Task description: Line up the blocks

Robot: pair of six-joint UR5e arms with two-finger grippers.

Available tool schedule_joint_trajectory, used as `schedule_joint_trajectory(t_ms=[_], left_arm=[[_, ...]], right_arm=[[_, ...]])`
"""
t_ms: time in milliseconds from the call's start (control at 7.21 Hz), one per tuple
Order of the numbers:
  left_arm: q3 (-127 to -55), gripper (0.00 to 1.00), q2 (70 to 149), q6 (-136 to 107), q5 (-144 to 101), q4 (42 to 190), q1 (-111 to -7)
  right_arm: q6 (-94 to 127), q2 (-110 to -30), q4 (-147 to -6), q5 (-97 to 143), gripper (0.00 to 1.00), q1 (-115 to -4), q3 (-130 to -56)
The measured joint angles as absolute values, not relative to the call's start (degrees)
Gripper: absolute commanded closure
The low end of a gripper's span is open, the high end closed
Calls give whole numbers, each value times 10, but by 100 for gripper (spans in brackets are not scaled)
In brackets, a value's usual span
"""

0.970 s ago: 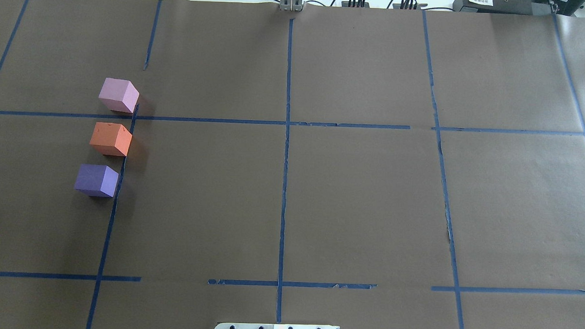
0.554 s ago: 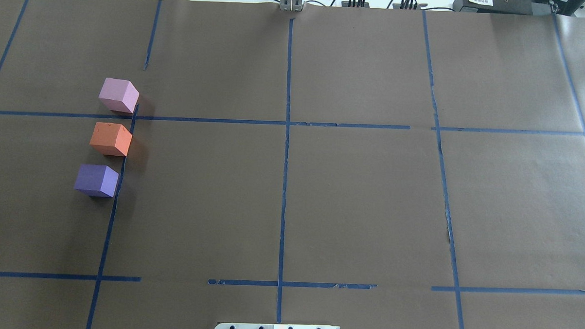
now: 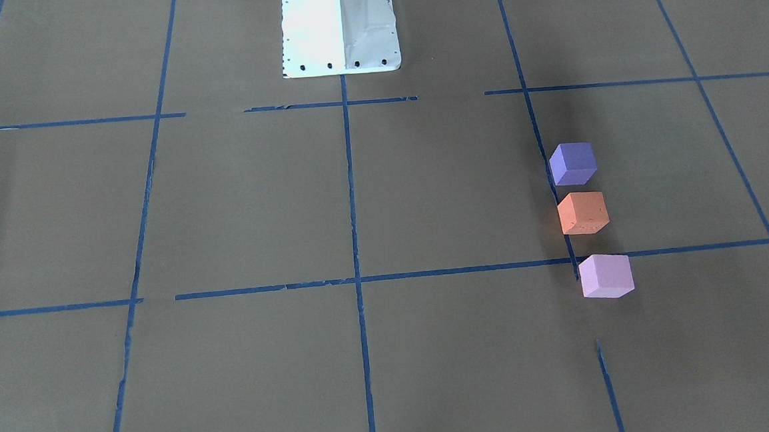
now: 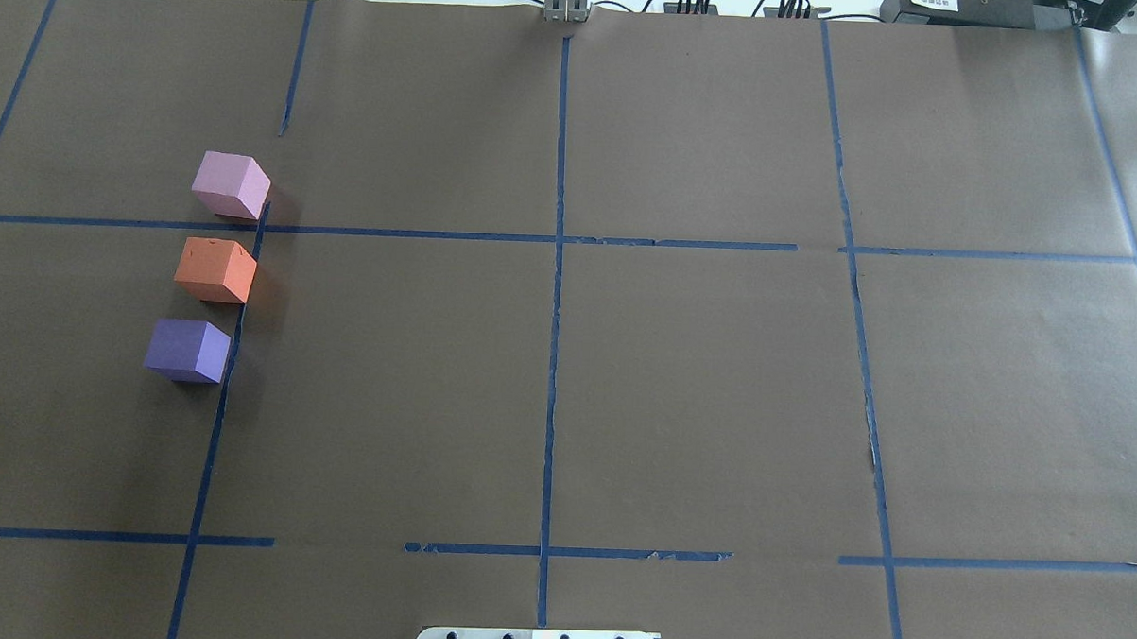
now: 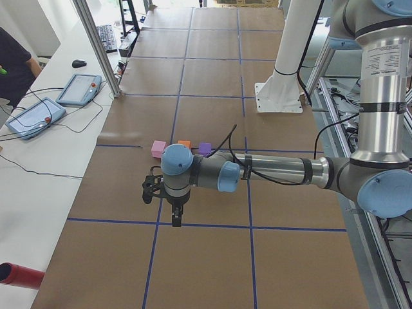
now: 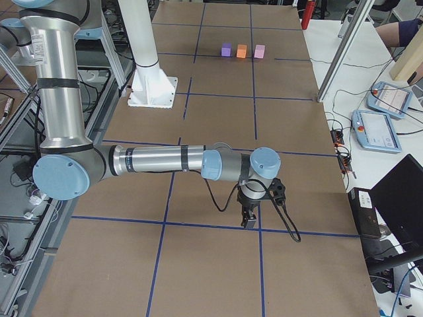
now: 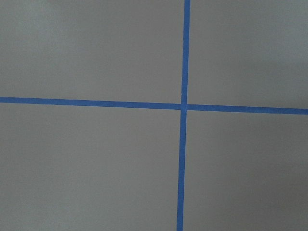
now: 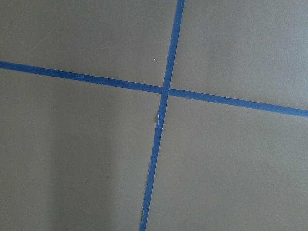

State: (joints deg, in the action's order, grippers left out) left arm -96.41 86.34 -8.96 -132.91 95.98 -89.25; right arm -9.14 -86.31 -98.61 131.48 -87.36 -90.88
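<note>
Three blocks stand in a near-straight row on the brown paper at the table's left side: the pale pink block (image 4: pixel 231 185) farthest from the robot, the orange block (image 4: pixel 216 269) in the middle, the violet-purple block (image 4: pixel 187 350) nearest. They also show in the front-facing view: purple (image 3: pixel 573 163), orange (image 3: pixel 582 212), pink (image 3: pixel 605 275). Small gaps separate them. My left gripper (image 5: pixel 176 219) shows only in the exterior left view and points down above the table's left end, apart from the blocks. My right gripper (image 6: pixel 250 221) shows only in the exterior right view, far from them. I cannot tell whether either is open or shut.
Blue tape lines (image 4: pixel 556 262) divide the paper into squares. The white robot base plate (image 3: pixel 339 25) stands at the table's near middle edge. Teach pendants (image 5: pixel 32 116) and a red cylinder (image 5: pixel 19 275) lie on the side bench. Both wrist views show only a tape cross.
</note>
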Motion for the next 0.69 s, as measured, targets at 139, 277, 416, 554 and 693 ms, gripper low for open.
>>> schedule_joint_trajectory(t_ms=[139, 277, 416, 554, 693], left_arm=[[-964, 0, 863, -90, -1330, 960, -893], [-963, 0, 863, -90, -1332, 959, -893], [-961, 0, 862, -90, -1333, 959, -893], [-959, 0, 861, -90, -1334, 959, -893], [-958, 0, 859, -90, -1334, 958, -893]], right_arm=[[-91, -863, -986, 1315, 0, -874, -909], [-91, -863, -986, 1315, 0, -874, -909], [-91, -863, -986, 1315, 0, -874, -909], [-91, -863, -986, 1315, 0, -874, -909], [-91, -863, -986, 1315, 0, -874, -909]])
